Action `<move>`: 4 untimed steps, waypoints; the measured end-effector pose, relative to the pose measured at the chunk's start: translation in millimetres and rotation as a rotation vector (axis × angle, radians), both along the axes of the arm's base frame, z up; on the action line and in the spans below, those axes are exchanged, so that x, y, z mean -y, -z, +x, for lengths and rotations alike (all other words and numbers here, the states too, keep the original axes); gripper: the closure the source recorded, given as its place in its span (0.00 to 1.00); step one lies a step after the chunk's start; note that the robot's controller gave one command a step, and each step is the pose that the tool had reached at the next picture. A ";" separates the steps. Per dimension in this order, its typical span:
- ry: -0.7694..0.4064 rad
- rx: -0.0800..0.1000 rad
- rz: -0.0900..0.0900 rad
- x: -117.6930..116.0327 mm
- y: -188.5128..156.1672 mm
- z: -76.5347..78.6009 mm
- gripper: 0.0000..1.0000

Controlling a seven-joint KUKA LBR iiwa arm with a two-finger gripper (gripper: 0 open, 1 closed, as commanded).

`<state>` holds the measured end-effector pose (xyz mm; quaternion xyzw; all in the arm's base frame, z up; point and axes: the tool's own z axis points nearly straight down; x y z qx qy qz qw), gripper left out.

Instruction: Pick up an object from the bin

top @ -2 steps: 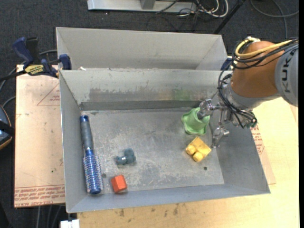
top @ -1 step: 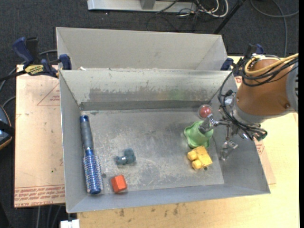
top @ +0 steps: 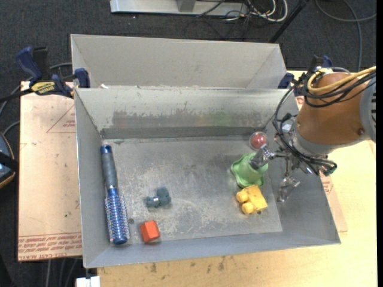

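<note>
My gripper [top: 288,187] hangs low at the bin's right side, close to the right wall and under the arm's orange cover. Just left of it lies a yellow lumpy toy [top: 251,200] on the bin floor. A green soft-looking thing [top: 245,170] sits behind the yellow toy. A small pink-red ball [top: 258,140] shows just behind my gripper's clear finger over that green thing. Nothing shows held by the gripper.
A long blue hairbrush [top: 114,196] lies along the left wall. A small grey-blue piece [top: 158,199] rests near the middle front, and an orange-red block [top: 149,231] sits at the front left. Cables run from the arm's orange cover over the right rim.
</note>
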<state>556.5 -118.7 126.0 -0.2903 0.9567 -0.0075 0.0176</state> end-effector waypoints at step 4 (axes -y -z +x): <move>-0.187 0.007 -0.002 -18.1 -0.1 2.7 0.00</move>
